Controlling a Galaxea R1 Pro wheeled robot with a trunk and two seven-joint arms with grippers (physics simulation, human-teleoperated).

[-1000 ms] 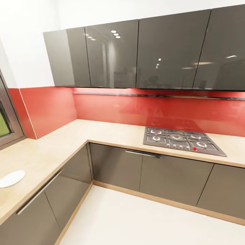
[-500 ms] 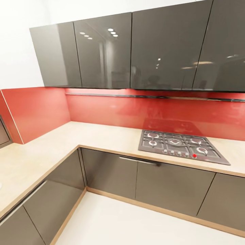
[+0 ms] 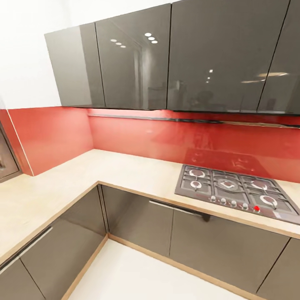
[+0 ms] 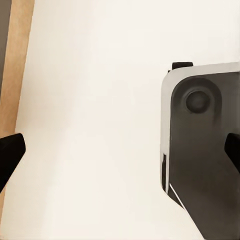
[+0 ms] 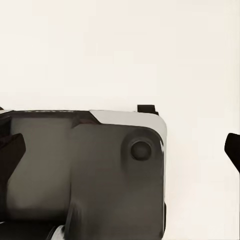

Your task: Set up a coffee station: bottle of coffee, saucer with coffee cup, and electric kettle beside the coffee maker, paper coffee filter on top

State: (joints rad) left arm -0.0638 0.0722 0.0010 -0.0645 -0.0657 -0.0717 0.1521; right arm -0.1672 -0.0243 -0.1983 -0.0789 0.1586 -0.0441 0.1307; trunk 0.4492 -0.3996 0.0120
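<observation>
Downward both grippers (left [image 4: 120,155], right [image 5: 120,150]) hang, fingers spread.

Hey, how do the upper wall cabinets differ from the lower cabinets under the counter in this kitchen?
The upper wall cabinets are glossy, mirroring ceiling lights; the lower cabinets reflect far less. The lower cabinets carry bar handles, while the upper wall cabinets show none. The upper wall cabinets hang above the red backsplash; the lower cabinets sit beneath the light-wood countertop. Both are flat grey fronts.
</observation>
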